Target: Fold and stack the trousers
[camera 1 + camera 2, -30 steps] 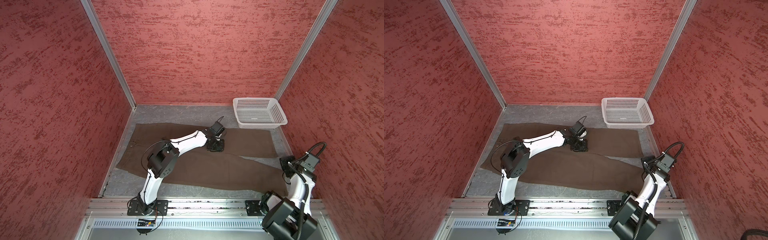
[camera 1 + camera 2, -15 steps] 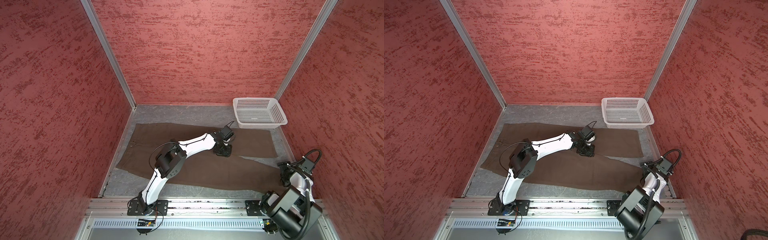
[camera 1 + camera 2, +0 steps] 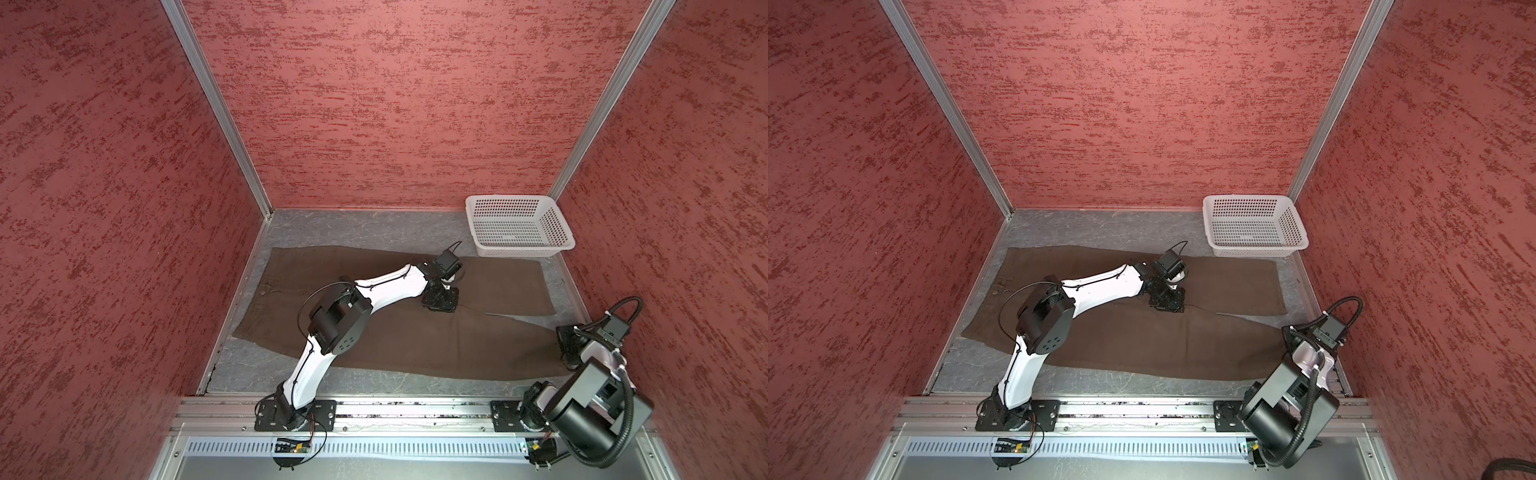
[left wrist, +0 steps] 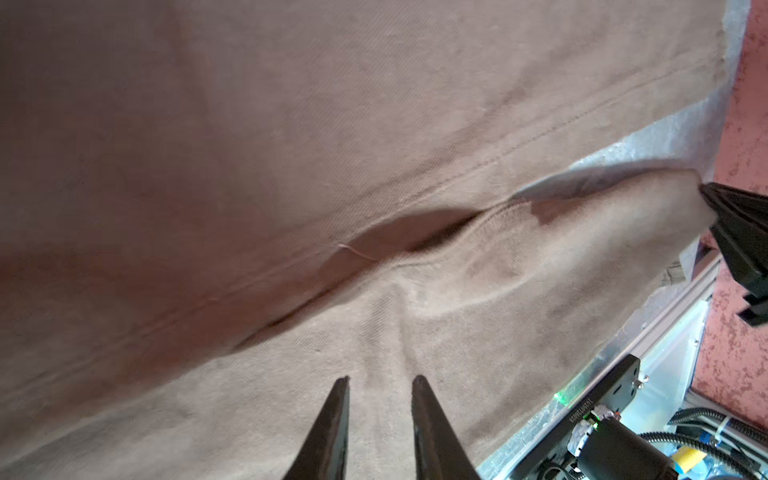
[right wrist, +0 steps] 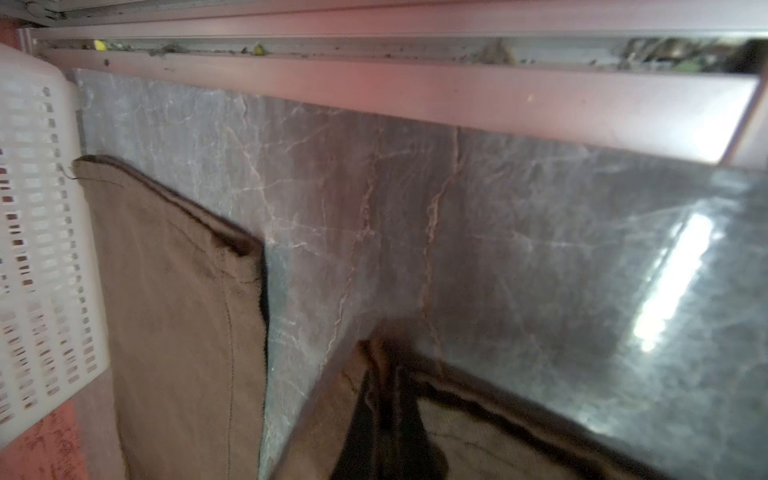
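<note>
One pair of dark brown trousers [image 3: 415,336] lies spread flat on the grey marbled table [image 3: 357,228]. In both top views the waistband is to the left and the far leg's hem is just beside the white basket [image 3: 523,251]. On the left gripper [image 4: 380,384], the jaws are narrowly apart, empty over the cloth near where the legs fork. On the right gripper [image 5: 383,376], the jaws are together, clamped on the near leg's hem.

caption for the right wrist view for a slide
right gripper pinching a corner of the trousers on the marble table, white basket beside the other leg
</note>
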Robot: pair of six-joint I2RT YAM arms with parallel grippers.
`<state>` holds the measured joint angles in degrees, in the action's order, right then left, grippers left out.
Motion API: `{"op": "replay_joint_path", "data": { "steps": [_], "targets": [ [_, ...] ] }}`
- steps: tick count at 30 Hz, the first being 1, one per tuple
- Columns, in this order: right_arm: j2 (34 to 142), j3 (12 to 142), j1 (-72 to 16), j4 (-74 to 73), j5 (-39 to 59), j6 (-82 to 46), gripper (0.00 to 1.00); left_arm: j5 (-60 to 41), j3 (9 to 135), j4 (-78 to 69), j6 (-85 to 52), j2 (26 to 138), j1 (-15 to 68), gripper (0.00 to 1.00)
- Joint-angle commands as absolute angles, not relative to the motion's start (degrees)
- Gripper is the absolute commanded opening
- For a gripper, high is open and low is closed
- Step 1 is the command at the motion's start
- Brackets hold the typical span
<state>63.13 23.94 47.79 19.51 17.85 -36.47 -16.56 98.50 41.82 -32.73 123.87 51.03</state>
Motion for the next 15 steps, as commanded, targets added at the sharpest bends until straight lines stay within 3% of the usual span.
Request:
{"op": "replay_joint_path", "data": {
  "steps": [1,9,15],
  "targets": [
    [58.8,24.4,47.9,20.3,19.5,-36.1,0.00,-17.4,97.6,40.3,-33.4,125.0,50.3,0.28],
    [44.1,27.4,47.9,28.6,12.8,-36.0,0.00,-17.2,95.6,38.9,-34.3,123.8,50.1,0.28],
    [39.8,26.1,48.0,35.7,4.6,-38.7,0.00,-17.6,93.8,38.3,-33.9,123.4,49.9,0.28]
  ]
}}
